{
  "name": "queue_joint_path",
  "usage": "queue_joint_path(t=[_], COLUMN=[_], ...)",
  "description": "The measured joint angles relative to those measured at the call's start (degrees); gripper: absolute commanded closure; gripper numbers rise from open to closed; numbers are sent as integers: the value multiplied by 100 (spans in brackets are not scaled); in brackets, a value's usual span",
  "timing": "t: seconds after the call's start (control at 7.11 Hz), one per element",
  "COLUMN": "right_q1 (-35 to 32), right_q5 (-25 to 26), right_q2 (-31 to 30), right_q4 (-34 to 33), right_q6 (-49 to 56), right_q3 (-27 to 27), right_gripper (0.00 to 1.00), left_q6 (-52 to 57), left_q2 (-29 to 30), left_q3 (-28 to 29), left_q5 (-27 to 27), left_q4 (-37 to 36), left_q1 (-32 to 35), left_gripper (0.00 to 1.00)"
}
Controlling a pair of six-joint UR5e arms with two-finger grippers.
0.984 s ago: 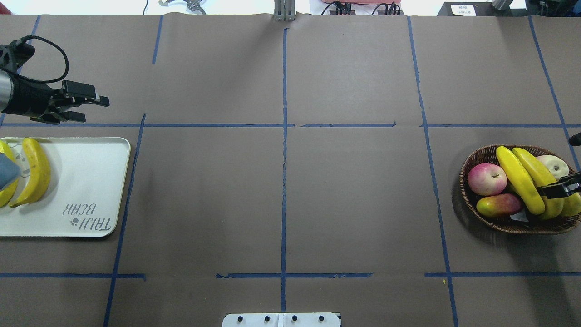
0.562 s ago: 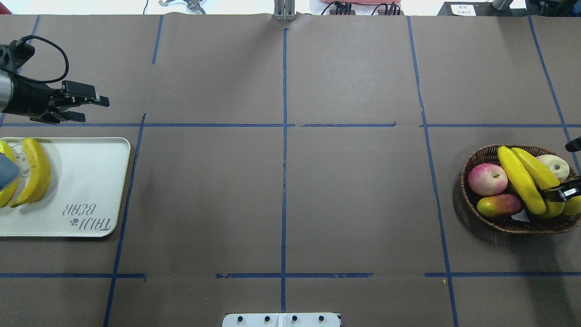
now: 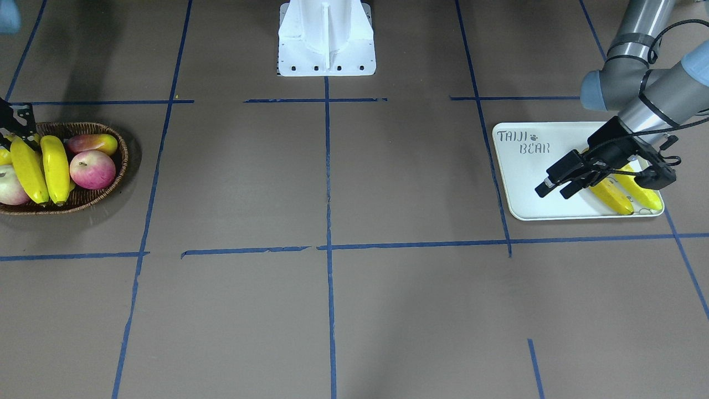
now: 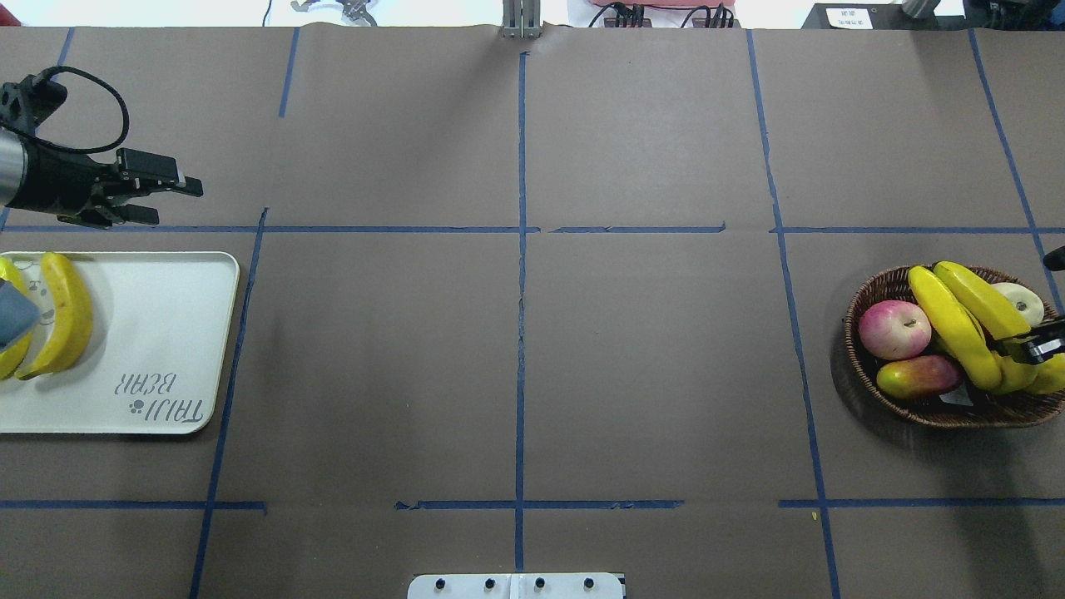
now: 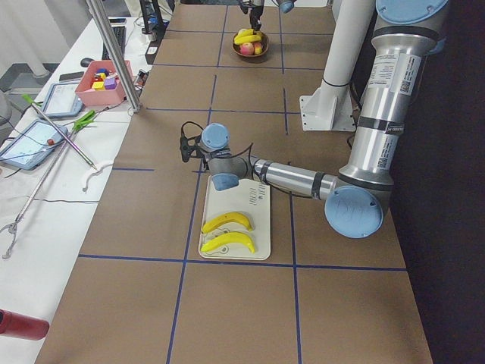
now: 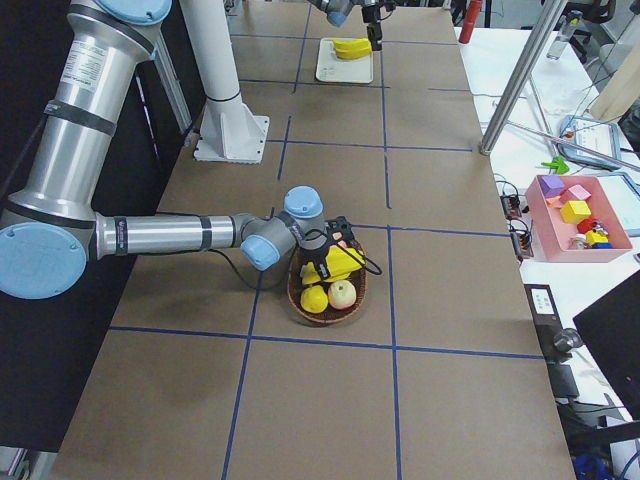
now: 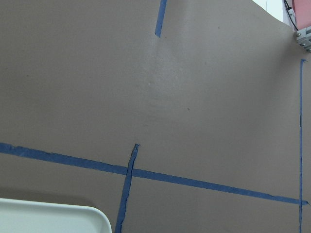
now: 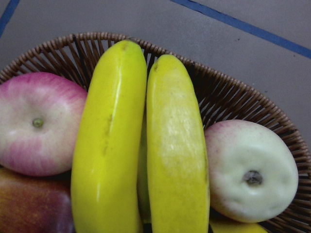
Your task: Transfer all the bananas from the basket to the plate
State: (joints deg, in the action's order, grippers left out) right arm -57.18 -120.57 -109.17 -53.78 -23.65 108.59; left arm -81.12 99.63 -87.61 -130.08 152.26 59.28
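Observation:
Two yellow bananas (image 4: 948, 324) (image 4: 980, 301) lie side by side across the dark wicker basket (image 4: 850, 353) at the table's right end, and they fill the right wrist view (image 8: 109, 141) (image 8: 177, 155). My right gripper (image 4: 1032, 304) reaches in from the frame edge, partly closed. Its fingers grip the right-hand banana between them. Two more bananas (image 3: 609, 195) (image 3: 642, 194) rest on the off-white plate (image 4: 166, 333). My left gripper (image 4: 176, 204) hovers open and empty just beyond the plate's far edge.
The basket also holds a red apple (image 4: 894, 327), a red-green mango (image 4: 915, 376), a pale apple (image 4: 1022, 299) and a yellow fruit at its right rim. The robot's white base (image 3: 325, 39) stands at the table's near edge. Blue tape lines cross the brown table.
My right gripper dipped a little and came back, fingers now closer together. The two basket bananas shifted slightly towards the far-left rim. My left arm barely moved.

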Motion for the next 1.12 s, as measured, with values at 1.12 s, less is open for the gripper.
queue_joint_path(t=[1.12], right_q1=[-316], right_q5=[-493], right_q2=[2518], right_q4=[-3936], right_q6=[20], right_q3=[1361], right_gripper=[98], left_q6=[-16], left_q2=[335], left_q3=[26], left_q5=[-14], left_q4=[17], left_q1=[-161], left_gripper=[0])
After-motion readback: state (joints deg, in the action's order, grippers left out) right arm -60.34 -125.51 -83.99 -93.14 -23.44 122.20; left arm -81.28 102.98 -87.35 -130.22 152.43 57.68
